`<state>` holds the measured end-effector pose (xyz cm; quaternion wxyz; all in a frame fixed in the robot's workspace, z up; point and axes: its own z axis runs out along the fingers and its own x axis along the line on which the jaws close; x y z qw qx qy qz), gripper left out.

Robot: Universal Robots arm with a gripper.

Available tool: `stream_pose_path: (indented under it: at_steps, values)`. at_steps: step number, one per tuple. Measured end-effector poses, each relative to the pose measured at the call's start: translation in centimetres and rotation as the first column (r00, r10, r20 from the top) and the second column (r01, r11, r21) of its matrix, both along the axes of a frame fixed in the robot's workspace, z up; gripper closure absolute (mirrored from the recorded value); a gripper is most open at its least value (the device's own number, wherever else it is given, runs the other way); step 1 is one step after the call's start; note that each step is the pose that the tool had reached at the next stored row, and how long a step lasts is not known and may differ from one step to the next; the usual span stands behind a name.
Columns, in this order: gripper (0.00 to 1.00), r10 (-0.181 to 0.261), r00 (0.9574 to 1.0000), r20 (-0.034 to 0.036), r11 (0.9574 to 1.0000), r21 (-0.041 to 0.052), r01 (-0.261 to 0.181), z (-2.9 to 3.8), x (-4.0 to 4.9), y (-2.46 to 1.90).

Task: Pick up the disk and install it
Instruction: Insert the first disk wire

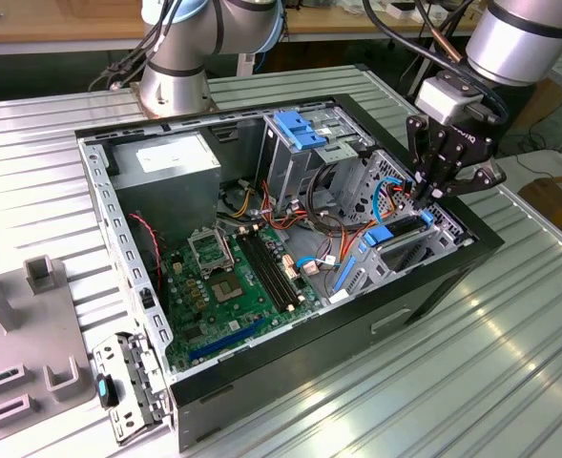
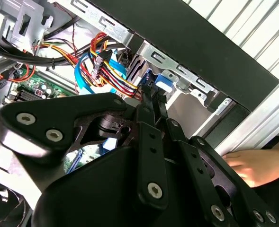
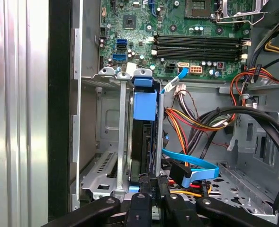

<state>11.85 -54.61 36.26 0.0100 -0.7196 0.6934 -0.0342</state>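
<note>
Working at the exterior view's right end of the open computer case (image 1: 290, 367), set on the ribbed metal table (image 1: 452, 382). Reaching down there with the hand (image 1: 424, 197) into the drive cage (image 3: 103, 161), drawn together to a narrow tip in both wrist views; unclear whether nipping a thin edge or merely touching. Finding the disk (image 3: 141, 142) directly ahead of the hand, standing on edge between the cage's metal walls, framed by its blue rail, its near end touching the tip. Judging from the first wrist view, long axis running straight away from the hand toward the motherboard (image 3: 177, 28), in line with the slot and seemingly well seated. Carrying that disk in one slot of the cage; just beside it, bundled coloured cables (image 3: 191, 118) and a flat blue ribbon (image 3: 196, 168).
</note>
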Motion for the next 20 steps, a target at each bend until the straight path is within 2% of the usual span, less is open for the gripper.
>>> stream_pose_path:
  at_steps: [3, 5, 7, 9, 11, 20]
  values:
    - [0.83, -0.023, 0.9997, -0.0001, 0.9997, -0.0002, 0.023, -0.06, -0.03, 0.0]
    - [0.83, -0.053, 0.9986, 0.0, 0.9986, -0.0002, 0.053, -0.43, -0.08, -0.01]
    - [0.83, -0.055, 0.9985, -0.0001, 0.9985, 0.0, 0.055, -0.65, -0.57, -0.01]
    - [0.83, -0.055, 0.9985, -0.0001, 0.9985, 0.0005, 0.055, -1.17, -0.77, -0.18]
    - [0.83, -0.055, 0.9985, -0.0004, 0.9985, 0.0071, 0.055, -1.24, -0.93, -0.3]
    - [0.83, -0.049, 0.9988, -0.0005, 0.9988, 0.0083, 0.049, -1.39, -1.15, -0.69]
